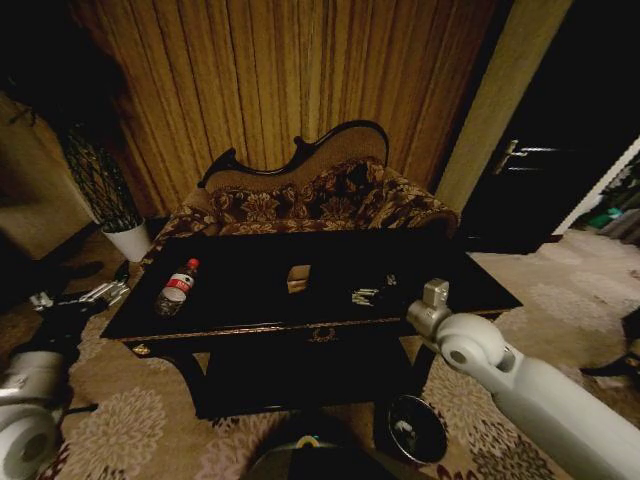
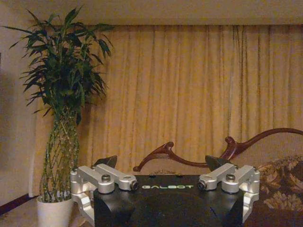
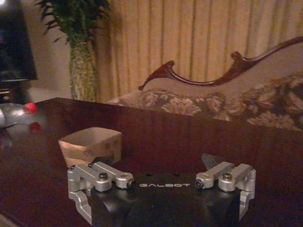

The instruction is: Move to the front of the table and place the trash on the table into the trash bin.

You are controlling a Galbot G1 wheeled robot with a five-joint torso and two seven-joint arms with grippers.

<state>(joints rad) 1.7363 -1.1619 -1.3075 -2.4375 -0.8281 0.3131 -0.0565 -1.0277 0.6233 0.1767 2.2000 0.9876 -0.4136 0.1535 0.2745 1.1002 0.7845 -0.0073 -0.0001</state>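
The glossy black table (image 1: 240, 262) stands in front of me. On it lie a clear bottle (image 1: 176, 288) with a red cap at the left and a small open-topped tan box (image 1: 297, 278) in the middle. The round trash bin (image 1: 417, 428) stands on the carpet below the table's front right corner. My right gripper (image 1: 433, 293) hovers over the table just right of the tan box, open and empty (image 3: 156, 161), facing the box and the bottle (image 3: 14, 113). My left gripper (image 1: 103, 293) hangs open (image 2: 161, 163) left of the table.
A patterned sofa (image 1: 310, 195) with a carved back stands right behind the table. A tall plant (image 2: 66, 94) in a white pot (image 1: 130, 240) is at the back left, before gold curtains. A dark door (image 1: 540, 170) is at the right. Patterned carpet surrounds the table.
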